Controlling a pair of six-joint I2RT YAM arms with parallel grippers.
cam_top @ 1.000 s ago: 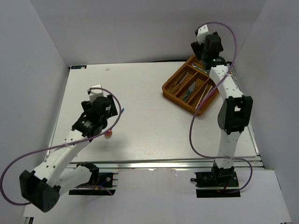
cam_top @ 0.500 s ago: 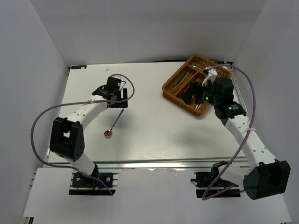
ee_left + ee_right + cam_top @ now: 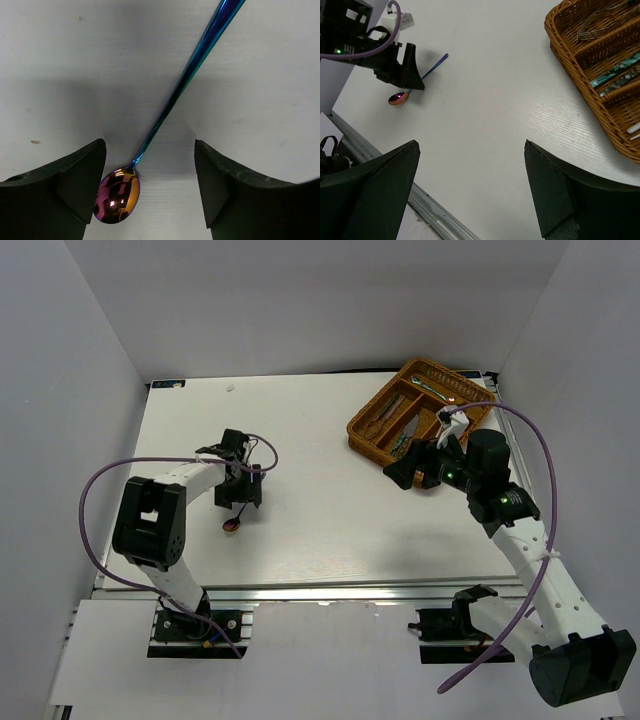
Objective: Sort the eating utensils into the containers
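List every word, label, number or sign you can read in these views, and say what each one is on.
No text is readable in any view.
The small sticker at the far left corner of the table is too small to read.

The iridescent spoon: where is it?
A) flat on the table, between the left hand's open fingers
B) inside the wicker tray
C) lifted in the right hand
A: the spoon lies on the table, the left hand open, one finger on each side.
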